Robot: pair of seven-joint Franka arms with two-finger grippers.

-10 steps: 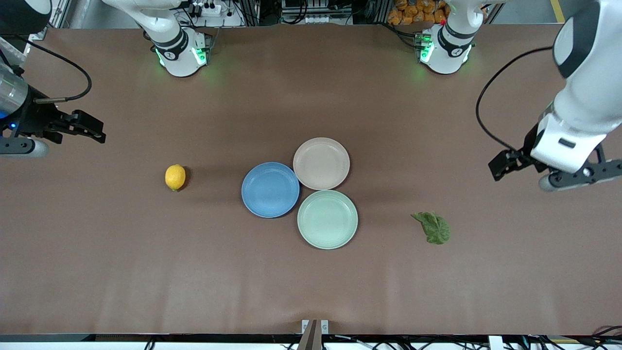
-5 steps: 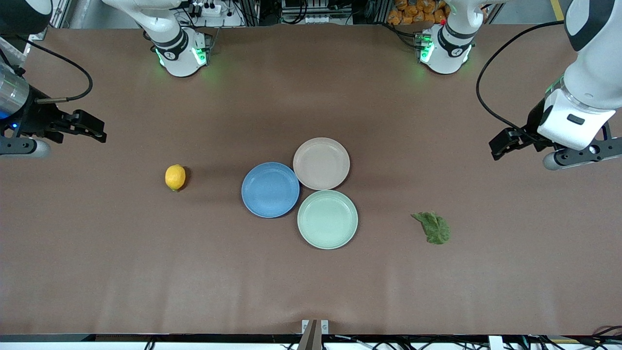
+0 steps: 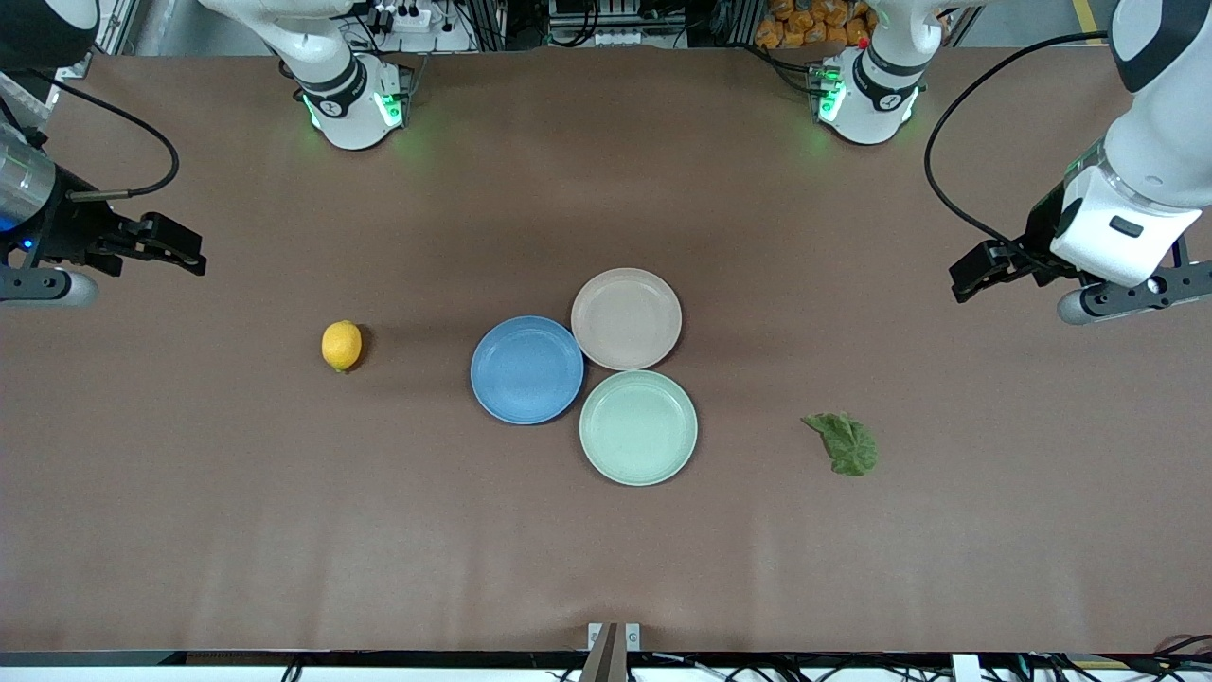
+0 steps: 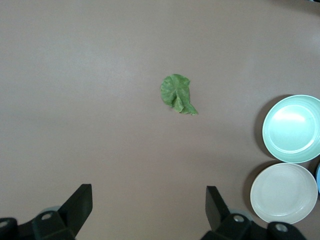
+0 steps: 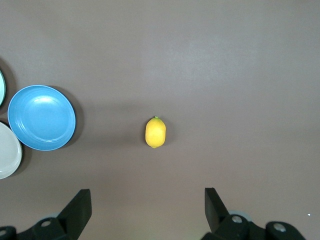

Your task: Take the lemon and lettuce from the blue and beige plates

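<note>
**Left arm withdrawn; both items off their plates**

Since the earlier frame the left gripper [image 3: 975,275] is drawn back toward its base — fingers apart, empty. The right gripper [image 3: 185,256] waits, likewise spread. The lemon [image 3: 342,345] — firm, waxy, best pinched across its middle — lies on bare table. The lettuce [image 3: 845,443], limp and crinkled, is judged best nipped at the stem. The blue plate [image 3: 526,370] and beige plate [image 3: 626,318] are bare.

three plates sit on the table: one blue plate [image 3: 526,370], one beige plate [image 3: 626,318], one mint-green plate [image 3: 638,428]. one lemon [image 3: 342,346], one lettuce [image 3: 844,442], two grippers.
</note>
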